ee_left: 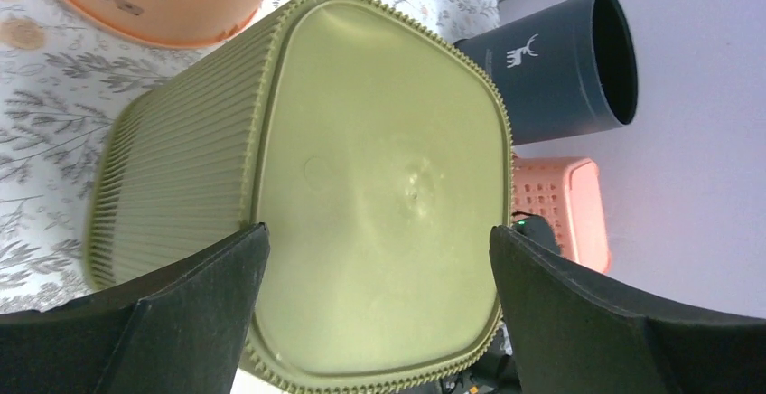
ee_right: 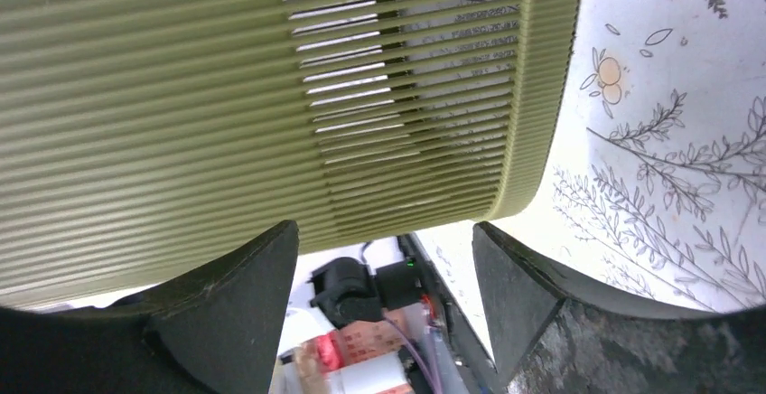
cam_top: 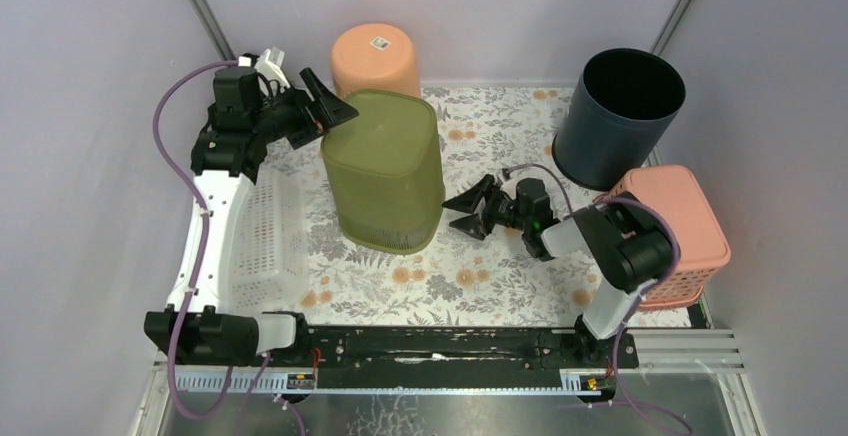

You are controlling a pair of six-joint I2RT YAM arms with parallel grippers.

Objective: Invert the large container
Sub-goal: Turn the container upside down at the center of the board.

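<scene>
At the far left a white openwork basket (cam_top: pixel 262 246) lies on the table (cam_top: pixel 470 291), in front of and below the left gripper (cam_top: pixel 332 116), alongside that arm. The left gripper is raised, its jaws wide apart and holding nothing. Its two dark fingers (ee_left: pixel 181 322) frame the closed base of the large container (cam_top: pixel 385 161), which lies straight ahead of it. From above, the fingertips sit at the container's far-left top corner; I cannot tell whether they touch the plastic. Beyond that gripper, toward the back wall, an orange bucket (cam_top: pixel 375 56) stands mouth down with a label on its base, close behind the container.

The large container, olive green and ribbed, stands in the middle of the flowered table between the two grippers. Its base is up and its rim is down, with open slots in the wall near the rim.

Just right of it the right gripper (cam_top: pixel 452 214) is low and points at the container's lower side wall. Its fingers (ee_right: pixel 226 308) are apart with nothing between them. The ribbed wall fills the wrist view just ahead of the tips, near but apparently not touching. Behind and to the right of this gripper a dark round bin (cam_top: pixel 600 146) with a white deer mark stands upright, mouth open. Further right, beside that arm's elbow, a pink perforated basket (cam_top: pixel 690 226) sits at the table's edge
</scene>
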